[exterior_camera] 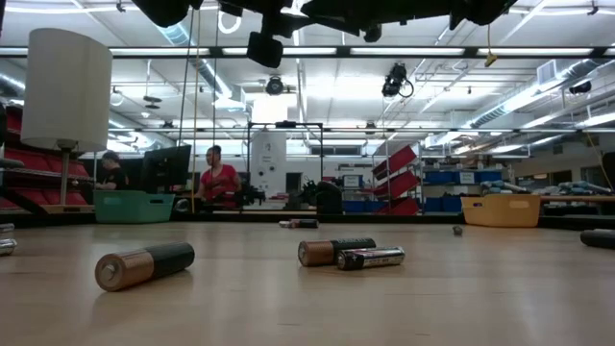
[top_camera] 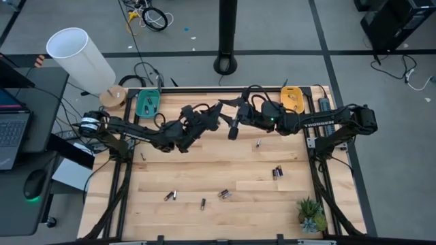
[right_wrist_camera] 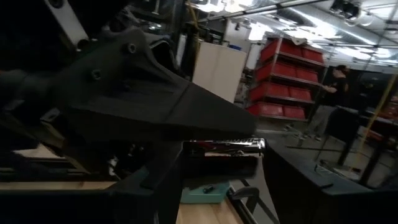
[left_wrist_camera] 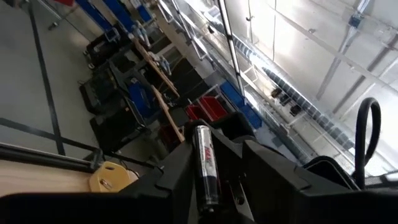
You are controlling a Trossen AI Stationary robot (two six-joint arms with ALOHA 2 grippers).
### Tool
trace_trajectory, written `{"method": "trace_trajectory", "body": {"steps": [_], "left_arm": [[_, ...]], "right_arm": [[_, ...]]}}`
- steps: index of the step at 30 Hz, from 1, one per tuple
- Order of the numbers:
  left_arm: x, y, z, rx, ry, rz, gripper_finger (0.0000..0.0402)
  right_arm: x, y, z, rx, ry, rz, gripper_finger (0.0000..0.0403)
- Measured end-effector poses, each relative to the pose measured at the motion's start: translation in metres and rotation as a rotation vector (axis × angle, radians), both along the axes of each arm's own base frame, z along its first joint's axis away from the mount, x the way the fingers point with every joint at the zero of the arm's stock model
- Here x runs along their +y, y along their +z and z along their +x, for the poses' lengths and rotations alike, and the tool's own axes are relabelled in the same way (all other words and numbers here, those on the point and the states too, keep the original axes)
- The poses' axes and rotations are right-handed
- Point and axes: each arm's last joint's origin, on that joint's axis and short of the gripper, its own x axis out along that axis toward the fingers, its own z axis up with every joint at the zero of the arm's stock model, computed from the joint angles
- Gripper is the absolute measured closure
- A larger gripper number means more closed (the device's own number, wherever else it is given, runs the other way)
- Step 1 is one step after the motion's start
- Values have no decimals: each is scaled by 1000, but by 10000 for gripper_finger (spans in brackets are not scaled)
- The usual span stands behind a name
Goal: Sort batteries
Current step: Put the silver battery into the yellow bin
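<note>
Overhead, battery half-hidden between fingers.

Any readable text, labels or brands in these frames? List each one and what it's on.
"TROSSEN": white lettering on the right arm in the high view; it is small, so this is my best reading.
Raised battery, left wrist view: red and white print, too blurred to read.
Lying batteries, low view: label print too small to read.
Nothing else is legible.

White lettering, likely "TROSSEN", runs along the right arm; battery labels are too small to read.
</note>
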Motion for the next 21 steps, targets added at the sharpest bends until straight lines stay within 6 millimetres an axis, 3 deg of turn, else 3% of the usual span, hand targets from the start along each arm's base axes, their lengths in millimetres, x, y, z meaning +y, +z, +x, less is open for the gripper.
{"method": "trace_trajectory", "body": {"steps": [21], "left_arm": [[2, 0, -3, 30, 107, -12, 240]], "right_arm": [[-7, 0, -5, 35, -194, 8, 202]]}}
